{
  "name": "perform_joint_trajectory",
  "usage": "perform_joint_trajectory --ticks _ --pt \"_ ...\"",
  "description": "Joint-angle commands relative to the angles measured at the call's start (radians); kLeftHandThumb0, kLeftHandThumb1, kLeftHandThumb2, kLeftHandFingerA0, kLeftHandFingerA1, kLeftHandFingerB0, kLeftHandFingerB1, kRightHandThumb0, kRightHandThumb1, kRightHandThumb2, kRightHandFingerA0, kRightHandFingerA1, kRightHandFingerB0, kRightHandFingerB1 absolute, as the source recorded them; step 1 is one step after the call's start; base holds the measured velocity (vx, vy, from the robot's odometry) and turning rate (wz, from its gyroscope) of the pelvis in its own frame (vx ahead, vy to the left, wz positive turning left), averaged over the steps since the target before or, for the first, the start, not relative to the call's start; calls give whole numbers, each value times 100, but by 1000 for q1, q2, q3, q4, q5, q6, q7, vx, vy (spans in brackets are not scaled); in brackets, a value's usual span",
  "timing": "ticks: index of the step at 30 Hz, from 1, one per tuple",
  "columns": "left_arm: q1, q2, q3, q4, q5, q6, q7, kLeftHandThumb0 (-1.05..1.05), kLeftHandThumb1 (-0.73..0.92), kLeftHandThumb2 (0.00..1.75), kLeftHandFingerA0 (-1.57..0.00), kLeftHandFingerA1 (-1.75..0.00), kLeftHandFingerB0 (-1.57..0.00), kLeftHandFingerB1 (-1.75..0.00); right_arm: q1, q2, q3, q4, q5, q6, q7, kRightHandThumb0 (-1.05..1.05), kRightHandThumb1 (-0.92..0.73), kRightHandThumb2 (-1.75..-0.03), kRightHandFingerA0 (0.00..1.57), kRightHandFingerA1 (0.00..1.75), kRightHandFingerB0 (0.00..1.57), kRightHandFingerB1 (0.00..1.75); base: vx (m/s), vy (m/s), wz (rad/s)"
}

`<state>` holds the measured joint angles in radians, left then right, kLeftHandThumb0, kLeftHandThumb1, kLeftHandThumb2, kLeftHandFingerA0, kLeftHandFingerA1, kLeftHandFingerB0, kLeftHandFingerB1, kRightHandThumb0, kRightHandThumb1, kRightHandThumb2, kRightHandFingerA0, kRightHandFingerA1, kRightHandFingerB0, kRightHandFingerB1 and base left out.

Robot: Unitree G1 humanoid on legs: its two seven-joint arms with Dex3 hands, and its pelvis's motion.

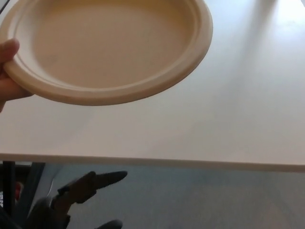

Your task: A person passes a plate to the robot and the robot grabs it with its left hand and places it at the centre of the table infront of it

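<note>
At the far left edge, a person's hand [7,71] grips the rim of the plate [109,47]: the thumb lies on top of the rim and the rest of the hand sits beneath it, so those fingers are clamped on the plate's left edge. The plate is a pale tan, round, shallow dish with a raised, ridged rim. It is held in the air above the desk [214,129], tilted a little so its hollow faces the camera, and its upper part is cut off by the top of the picture. It casts a soft shadow on the desk surface below it.

Lower down, below the desk's near edge, the robot's left hand [81,191] comes up from the bottom-left corner. It is dark and partly blurred. One finger [109,178] points out to the right, and a second rounded tip shows well below it at the bottom edge, so the fingers are apart and hold nothing. The plate is well above these fingers and slightly to their right, with the desk edge lying between hand and plate; the two do not touch.

The desk is a light, smooth board that fills the middle and right of the view. Under its front edge lies grey floor [214,200], with dark desk legs [9,191] just left of the robot's fingers.
</note>
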<state>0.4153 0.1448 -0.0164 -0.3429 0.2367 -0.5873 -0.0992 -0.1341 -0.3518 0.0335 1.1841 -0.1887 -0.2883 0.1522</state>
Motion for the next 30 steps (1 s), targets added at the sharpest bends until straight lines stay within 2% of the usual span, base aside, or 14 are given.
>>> perform_joint_trajectory --ticks 1,3,13,14,16,18,19,20,22,24,26,27,28,30 --pt "-55 150 93 -654 -369 -214 12 -37 69 59 -31 -89 -29 -45 -24 -35 1 21 -3 -11 11 -86 -82 -65 22 55 19 45 0 0 0" --pt "-152 117 57 -621 -386 -254 37 -25 46 93 -19 -67 -27 -63 -24 -36 5 19 -8 -11 7 -86 -82 -65 22 55 19 45 0 0 0" --pt "-235 100 63 -608 -403 -261 24 -25 46 93 -19 -67 -27 -63 -25 -37 7 22 -9 -13 7 -86 -82 -65 22 55 19 45 0 0 0" --pt "-217 -30 -113 -530 -323 -359 77 -83 92 81 -21 -58 -27 -41 -27 -37 8 22 -10 -10 8 -89 -82 -66 22 57 18 46 0 0 0" --pt "-169 -172 -272 -430 -203 -490 123 -74 80 122 0 -52 0 -36 -31 -38 11 24 -14 -4 8 -88 -81 -66 23 56 19 45 0 0 0" --pt "-299 5 64 -391 -237 -640 34 -71 85 118 0 -43 0 -41 -33 -38 14 25 -17 -3 6 -89 -82 -66 23 57 18 46 0 0 0" --pt "-308 -53 43 -400 -206 -631 50 -79 92 70 -20 -52 -21 -34 -32 -38 15 27 -18 -4 7 -88 -82 -66 22 56 18 45 0 0 0" --pt "-245 -208 -140 -435 -149 -537 110 -79 92 70 -20 -52 -21 -34 -31 -39 15 28 -17 -5 10 -88 -82 -66 22 56 18 45 0 0 0" --pt "-153 -88 -248 -480 -269 -529 73 -71 92 85 0 -45 -5 -32 -32 -37 15 29 -16 -4 8 -87 -82 -65 23 56 19 45 0 0 0" --pt "-124 -198 -290 -455 -212 -544 111 -76 92 87 -15 -54 -9 -39 -34 -40 16 31 -18 -7 4 -88 -81 -66 24 57 19 46 0 0 0" --pt "25 76 -333 -538 -380 -555 33 -64 90 120 0 -51 -6 -45 -36 -39 10 37 -8 -8 19 -87 -82 -65 21 55 18 45 0 0 0" --pt "72 -47 -135 -485 -271 -609 45 -69 88 125 -9 -62 0 -50 -34 -39 12 36 -11 -13 12 -88 -81 -65 22 56 18 45 0 0 0" --pt "64 78 -320 -480 -408 -663 60 -72 92 73 -15 -61 -30 -52 -32 -39 12 33 -11 -13 13 -88 -82 -65 22 56 18 45 0 0 0" --pt "75 120 -298 -477 -445 -677 50 -65 92 80 -7 -62 -18 -52 -33 -40 11 32 -9 -13 15 -88 -81 -65 22 56 18 45 0 0 0"
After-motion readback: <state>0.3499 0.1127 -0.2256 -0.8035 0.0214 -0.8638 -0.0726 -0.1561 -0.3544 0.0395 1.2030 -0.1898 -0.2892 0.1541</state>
